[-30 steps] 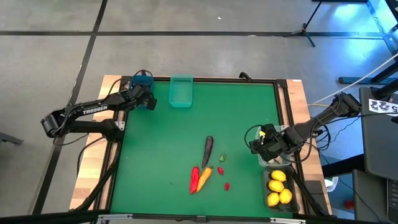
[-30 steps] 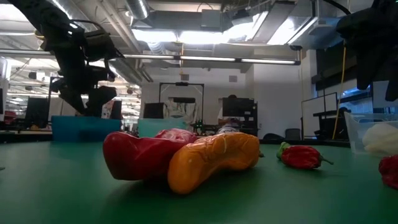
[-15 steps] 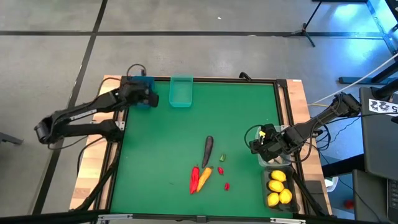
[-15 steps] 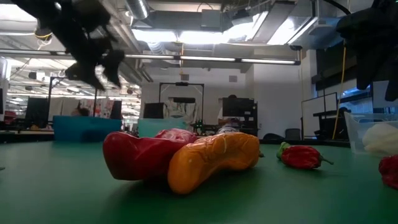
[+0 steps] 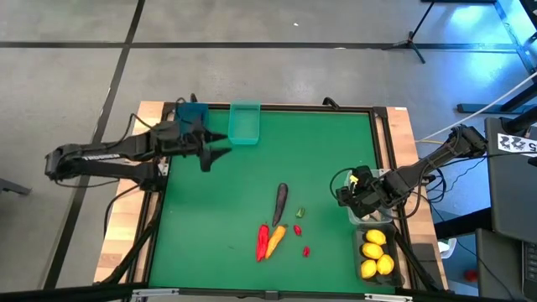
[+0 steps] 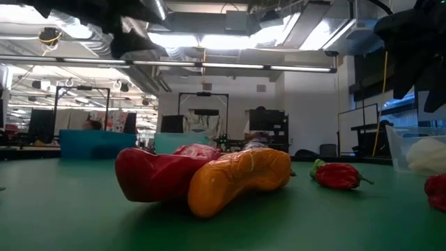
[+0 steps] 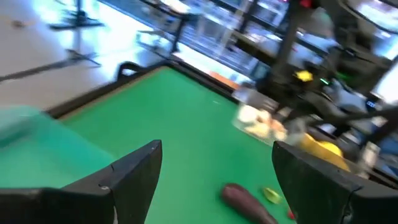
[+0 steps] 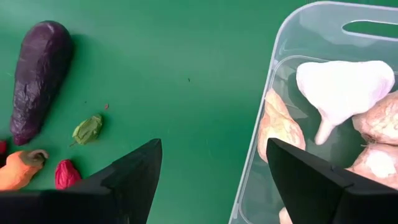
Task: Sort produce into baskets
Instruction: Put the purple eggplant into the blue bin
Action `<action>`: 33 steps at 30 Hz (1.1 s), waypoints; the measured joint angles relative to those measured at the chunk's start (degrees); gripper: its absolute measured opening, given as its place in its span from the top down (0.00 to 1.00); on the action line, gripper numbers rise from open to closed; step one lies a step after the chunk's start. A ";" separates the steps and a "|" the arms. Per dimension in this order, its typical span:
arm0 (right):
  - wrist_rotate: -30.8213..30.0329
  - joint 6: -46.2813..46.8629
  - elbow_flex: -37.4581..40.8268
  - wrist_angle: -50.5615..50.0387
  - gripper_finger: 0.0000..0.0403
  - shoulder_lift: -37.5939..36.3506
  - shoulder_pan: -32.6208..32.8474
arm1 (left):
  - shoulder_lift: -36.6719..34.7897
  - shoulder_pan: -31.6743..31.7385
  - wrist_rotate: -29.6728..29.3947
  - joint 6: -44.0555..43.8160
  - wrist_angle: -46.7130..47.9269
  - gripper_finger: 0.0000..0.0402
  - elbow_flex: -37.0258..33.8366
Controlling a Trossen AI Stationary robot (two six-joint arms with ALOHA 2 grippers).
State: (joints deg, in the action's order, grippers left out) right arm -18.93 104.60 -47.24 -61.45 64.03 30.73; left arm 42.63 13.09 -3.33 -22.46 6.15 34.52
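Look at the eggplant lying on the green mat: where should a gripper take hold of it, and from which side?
Grip the eggplant across its middle, coming straight down from above. It lies flat and long, running roughly from the table's far side towards the near side, so fingers set either side of its narrow width should close best. Its near end lies close to the orange pepper and red chili pepper, so staying mid-body likely avoids them.

Looked straight down from high above onto the whole green table (image 5: 235, 193); sat low at table-top height, very near the orange pepper (image 6: 240, 178), facing the room behind. Rode each wrist, looking forward between dark fingers (image 8: 124, 180), both sharing the purple eggplant (image 8: 37, 78) with the overhead view.
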 joint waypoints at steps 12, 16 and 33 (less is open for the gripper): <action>-11.04 -45.13 0.00 42.56 0.28 4.26 -4.67 | 1.98 -12.95 2.11 0.09 -7.03 0.25 0.00; -3.99 -64.43 -0.86 56.99 0.28 10.08 -9.25 | 1.13 -14.14 2.09 -0.20 -6.35 0.25 -0.01; 17.94 -120.91 -34.34 23.46 0.28 37.73 -19.63 | -0.99 -14.98 1.69 -1.78 4.14 0.25 -0.02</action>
State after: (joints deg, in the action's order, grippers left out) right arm -0.98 -16.32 -81.58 -37.99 101.76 11.10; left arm 41.64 -1.89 -1.63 -24.24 10.29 34.50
